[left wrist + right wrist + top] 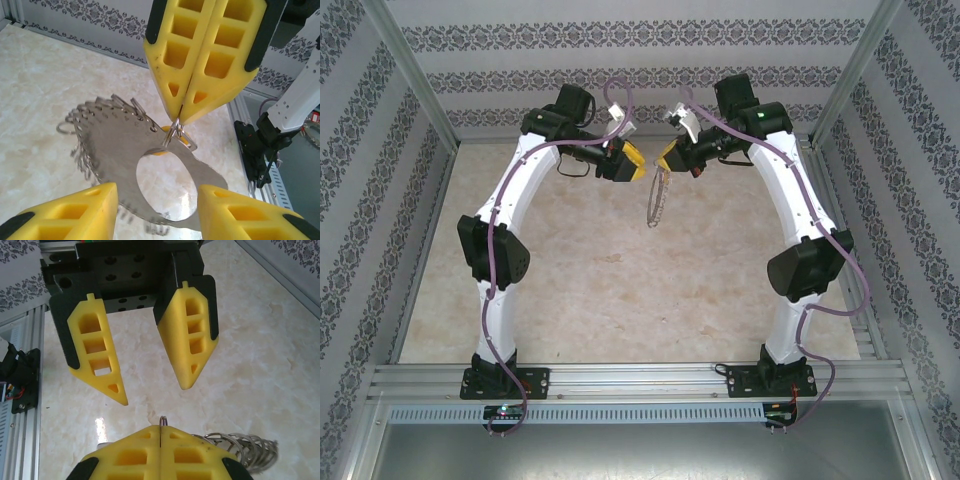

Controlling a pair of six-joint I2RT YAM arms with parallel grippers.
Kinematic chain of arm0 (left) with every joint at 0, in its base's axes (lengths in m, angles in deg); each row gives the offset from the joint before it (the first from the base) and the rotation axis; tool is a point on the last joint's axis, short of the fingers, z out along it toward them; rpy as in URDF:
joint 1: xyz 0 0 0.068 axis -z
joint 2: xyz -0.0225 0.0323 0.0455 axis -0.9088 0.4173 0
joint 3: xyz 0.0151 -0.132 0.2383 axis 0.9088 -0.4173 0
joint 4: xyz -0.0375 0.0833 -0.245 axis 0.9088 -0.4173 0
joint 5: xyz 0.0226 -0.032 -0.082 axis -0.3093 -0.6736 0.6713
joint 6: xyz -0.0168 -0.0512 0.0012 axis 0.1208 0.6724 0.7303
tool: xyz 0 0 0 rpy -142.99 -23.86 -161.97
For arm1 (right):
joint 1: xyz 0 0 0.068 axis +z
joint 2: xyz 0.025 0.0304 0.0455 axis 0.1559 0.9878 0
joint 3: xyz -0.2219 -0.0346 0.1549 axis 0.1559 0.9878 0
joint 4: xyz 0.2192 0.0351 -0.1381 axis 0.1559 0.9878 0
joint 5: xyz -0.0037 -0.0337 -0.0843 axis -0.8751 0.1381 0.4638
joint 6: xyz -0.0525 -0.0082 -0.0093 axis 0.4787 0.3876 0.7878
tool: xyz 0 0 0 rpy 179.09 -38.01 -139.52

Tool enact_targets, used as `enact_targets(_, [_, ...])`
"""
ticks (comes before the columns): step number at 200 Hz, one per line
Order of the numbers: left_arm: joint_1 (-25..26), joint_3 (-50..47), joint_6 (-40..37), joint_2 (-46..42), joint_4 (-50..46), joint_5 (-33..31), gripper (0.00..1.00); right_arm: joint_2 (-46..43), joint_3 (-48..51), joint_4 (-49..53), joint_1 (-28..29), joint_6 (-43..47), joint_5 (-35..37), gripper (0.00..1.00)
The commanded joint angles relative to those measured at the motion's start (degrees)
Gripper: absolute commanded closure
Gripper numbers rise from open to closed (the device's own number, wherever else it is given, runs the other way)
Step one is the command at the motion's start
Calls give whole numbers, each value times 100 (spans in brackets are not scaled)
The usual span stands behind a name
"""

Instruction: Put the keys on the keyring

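tabletop (570, 300) of pale marbled pattern spreads beneath the left arm (510, 200) and right arm (800, 190), which arch inward and meet near 12 o'clock in the overhead view. the keyring (655, 200) hangs in the air there, clear of the surface, dangling toward 6 o'clock from the right gripper (672, 155). from above it reads as an edge-on sliver, with its long axis running roughly 12 to 6. the right jaws are pressed together on one small loop (175, 131) at the hoop's upper rim. the left gripper (626, 163) sits just beside the hoop at 9 o'clock, jaws apart with nothing between them, so it looks like the arm free to work.

the left wrist view adds the hoop's broad face: a flat silvery plate with a large hole, turned toward the left jaws, with small rings (100, 107) fringing its rim from 9 round to 12 o'clock. a yellow-orange piece (161, 151), likely the key's head, shows at the hole's 12 o'clock edge, just under the right jaws. i cannot tell whether it is threaded on. the right wrist view shows the pinched loop poking up from the closed tips, with the left jaws opposite at 12 o'clock, apart from it.
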Motion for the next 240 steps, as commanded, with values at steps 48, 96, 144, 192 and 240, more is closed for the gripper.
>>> enact_targets(48, [-97, 207, -525, 51, -412, 758, 55, 150, -306, 190, 214, 166, -176, 100])
enact_targets(96, [-97, 207, -623, 127, -520, 929, 57, 235, -457, 291, 355, 195, -163, 100])
enact_targets(144, [-97, 202, -825, 143, -769, 966, 59, 332, -548, 365, 438, 236, -267, 100])
enact_targets(192, [-89, 184, -916, 148, -853, 1068, 66, 439, -690, 423, 499, 243, -259, 100])
enact_targets(240, [-88, 171, -981, 179, -925, 1156, 79, 492, -745, 415, 508, 232, -279, 100])
